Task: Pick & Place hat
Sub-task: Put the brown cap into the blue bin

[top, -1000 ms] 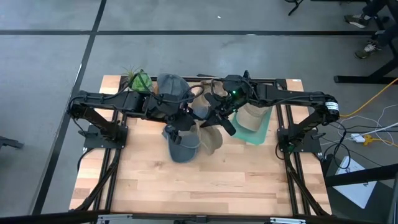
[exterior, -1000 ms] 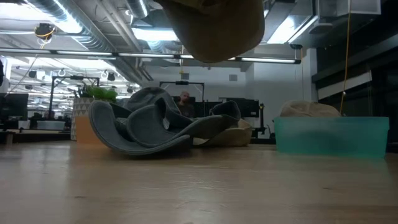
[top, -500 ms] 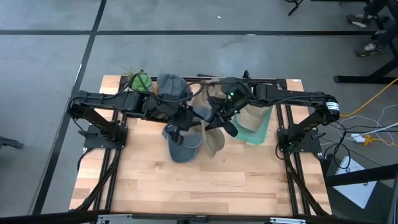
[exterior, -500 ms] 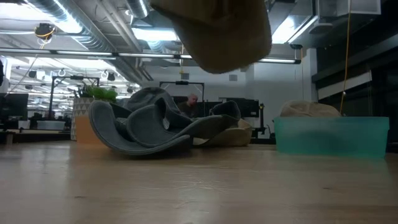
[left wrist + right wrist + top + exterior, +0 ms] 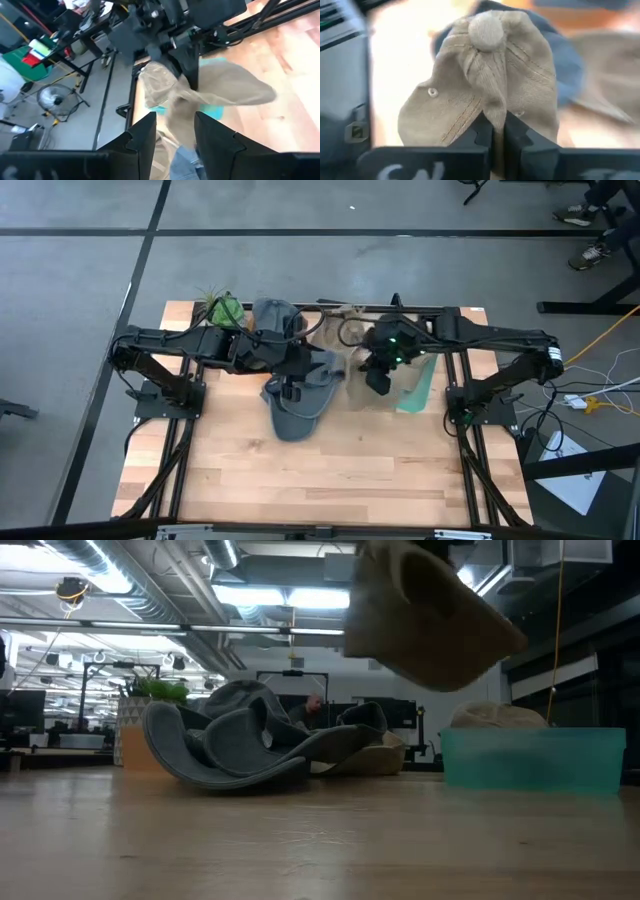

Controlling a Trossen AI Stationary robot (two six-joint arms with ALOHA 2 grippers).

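Observation:
A tan hat [image 5: 430, 615] hangs in the air, with my right gripper [image 5: 494, 125] shut on it. In the high view the hat [image 5: 358, 390] is beside the teal bin [image 5: 422, 388], which holds another tan hat [image 5: 498, 716]. My left gripper [image 5: 175, 125] stands open above a grey hat [image 5: 298, 402] lying on the table, with nothing between its fingers. It faces the held hat [image 5: 220, 90]. A second grey hat [image 5: 275, 315] lies at the far edge. My right gripper pinches a gathered fold of the tan hat's crown [image 5: 495, 107] between its two fingers, a little below the top button [image 5: 487, 30]. The fingers slant downward. The hat hangs lifted clear of the table, and its brim [image 5: 485, 635] is tilted.
A small green plant [image 5: 222, 310] stands at the far left corner. In the low view the grey hats [image 5: 240, 745] make a pile left of the teal bin [image 5: 535, 758]. Bare wood [image 5: 320, 480] fills the near half of the table.
My right gripper has gone toward the table's right edge, toward the teal bin, and has tipped and rolled. The tan hat has gone with it, away from my left gripper, and has turned about in the air. My left gripper has rolled in place.

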